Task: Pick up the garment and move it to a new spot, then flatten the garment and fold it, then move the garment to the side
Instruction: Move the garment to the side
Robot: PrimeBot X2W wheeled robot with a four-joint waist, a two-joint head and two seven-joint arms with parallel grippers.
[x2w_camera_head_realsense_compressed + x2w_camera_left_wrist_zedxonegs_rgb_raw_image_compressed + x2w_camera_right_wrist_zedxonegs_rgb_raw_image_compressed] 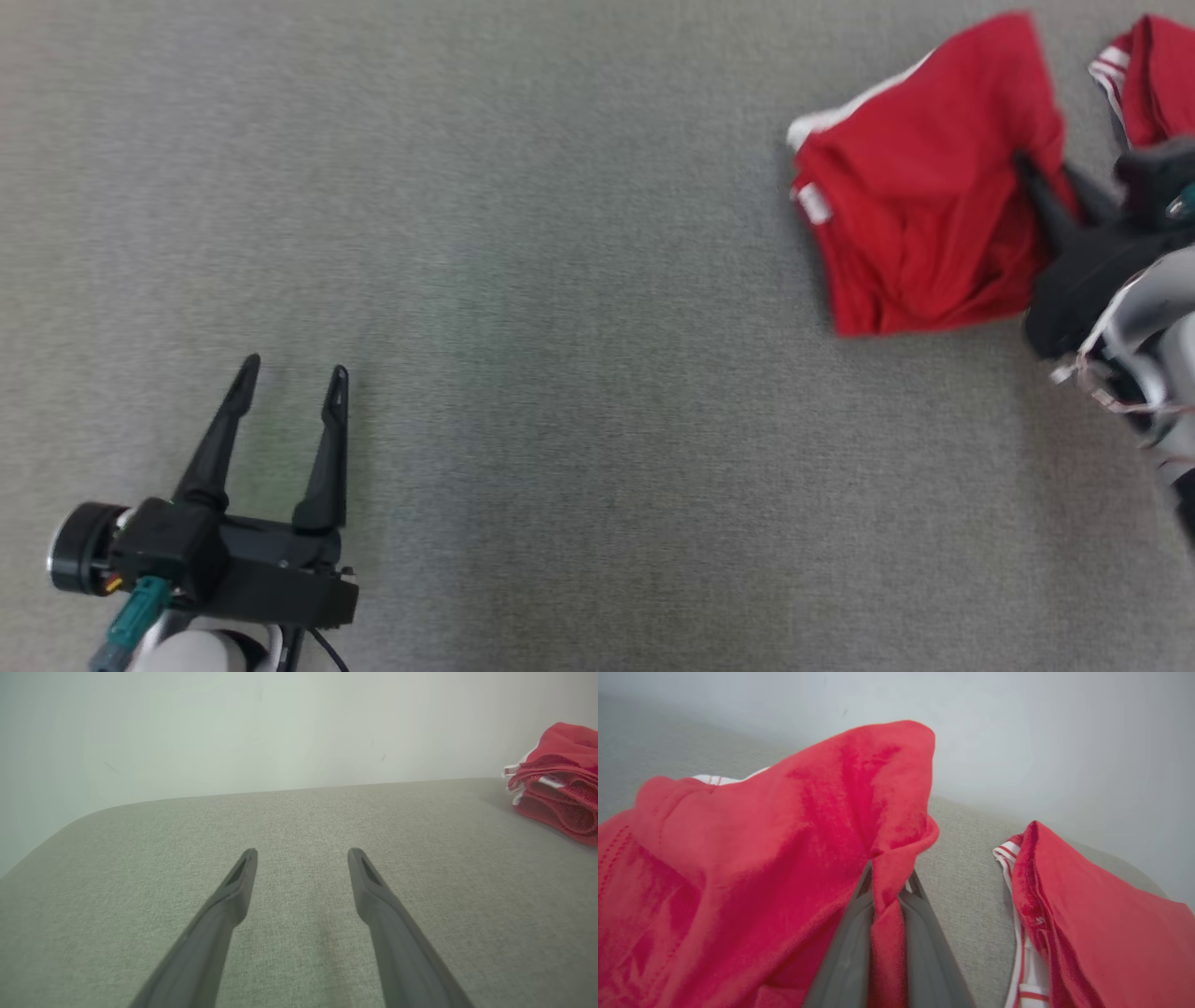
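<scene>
The grey fabric-covered surface (560, 420) takes up most of the head view, with a pale wall (280, 728) behind it in the wrist views. The red garment (915, 205) lies at the far right of that surface in a folded bundle, its longer run pointing away from the robot on a slight slant. The cloth is bright red with white striped trim and a small white tag at its left edge. A second red portion with the same trim sits just beside it (same garment or not, I cannot tell). The right gripper (891, 875) is the nearer arm by far. It reaches into the bundle from the garment's right side, fingers nearly together and pinching a raised fold of red cloth. The left gripper (295, 366) rests at the lower left, well apart from the garment, with its fingers spread wide and nothing between them. Judgement: the pick-up is in hand.
</scene>
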